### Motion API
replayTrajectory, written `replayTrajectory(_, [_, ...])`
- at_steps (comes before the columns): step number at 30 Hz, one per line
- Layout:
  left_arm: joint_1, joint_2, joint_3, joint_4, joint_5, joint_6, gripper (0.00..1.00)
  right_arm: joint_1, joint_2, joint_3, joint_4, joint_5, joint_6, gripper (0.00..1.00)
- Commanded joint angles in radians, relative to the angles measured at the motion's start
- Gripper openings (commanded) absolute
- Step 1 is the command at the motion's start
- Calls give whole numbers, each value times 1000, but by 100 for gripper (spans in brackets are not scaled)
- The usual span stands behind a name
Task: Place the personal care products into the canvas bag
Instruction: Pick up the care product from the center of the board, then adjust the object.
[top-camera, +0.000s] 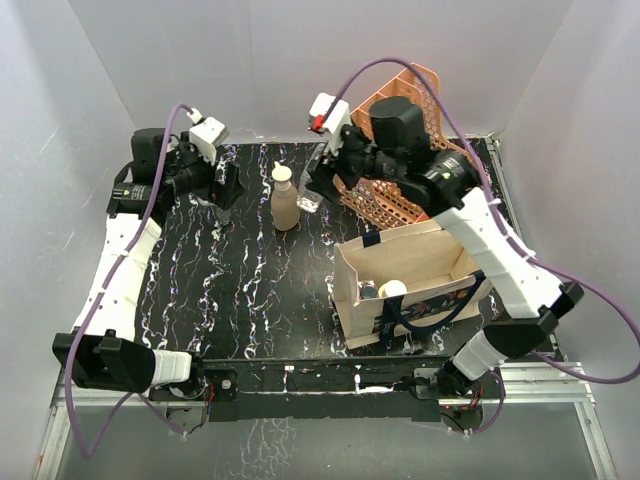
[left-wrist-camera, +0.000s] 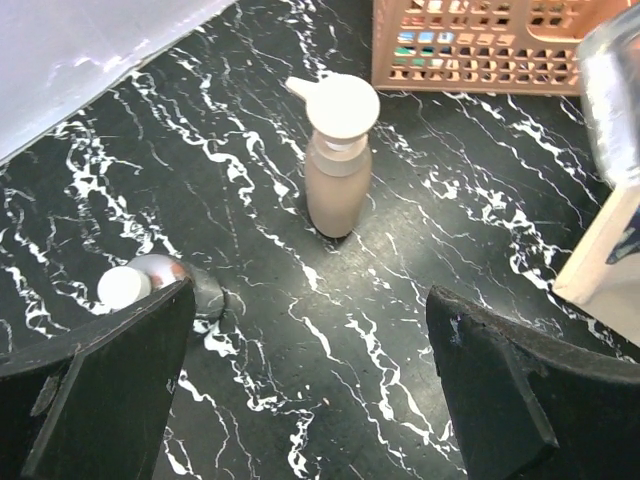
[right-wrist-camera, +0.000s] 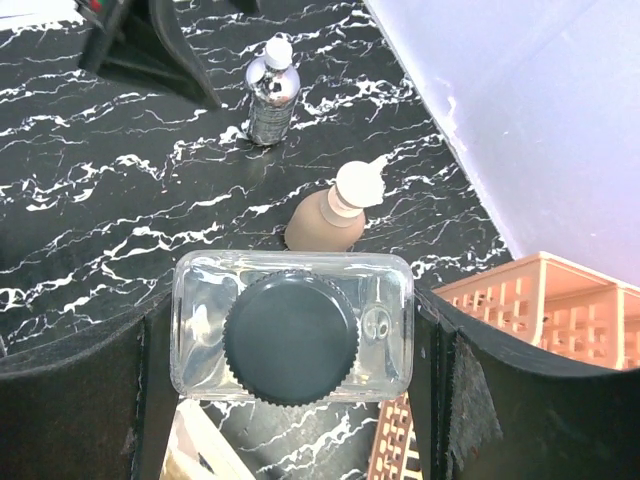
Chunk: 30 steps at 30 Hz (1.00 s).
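Black, white-veined tabletop (top-camera: 250, 300), pale walls on three sides. Clamped in right gripper (top-camera: 316, 196): square clear glass bottle (right-wrist-camera: 291, 338), dark cap up, long axis vertical, jaws partly closed against its two flat sides. Held above the table, just past the far left corner of canvas bag (top-camera: 410, 250); open mouth of the bag nearer the arm bases and to the right of the claw. Already inside: cream bottle (top-camera: 392, 289) and a dark-capped one (top-camera: 368, 291). Probably next: over the far rim, then down. In the way: that rim; peach mesh organizer (top-camera: 385, 210) just behind the claw. Left gripper (left-wrist-camera: 310, 380) spread wide, empty, farther from the bag. Ahead of it, tan pump bottle (left-wrist-camera: 338, 180), upright; silver bottle (left-wrist-camera: 160, 285) just beside one finger.
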Motion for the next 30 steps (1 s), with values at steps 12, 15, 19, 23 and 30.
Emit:
replayTrajectory(12, [-303,106,194,-292,171,288,97,-362,-320,77,-143,-303,-208,8])
replayTrajectory(15, [-394,147,252,-375,173,360,97,-436,-374,32,-187,-342,-242,8])
replayTrajectory(19, [-501,196,325,-461,177,431,97,-520,-428,-3,-254,-409,-283,8])
replayTrajectory(23, [-608,244,392,-541,172,501,95,-592,-467,-33,-307,-450,-320,8])
replayTrajectory(30, [-776,332,495,-616,127,584,91,-660,-527,-134,-360,-489,-360,8])
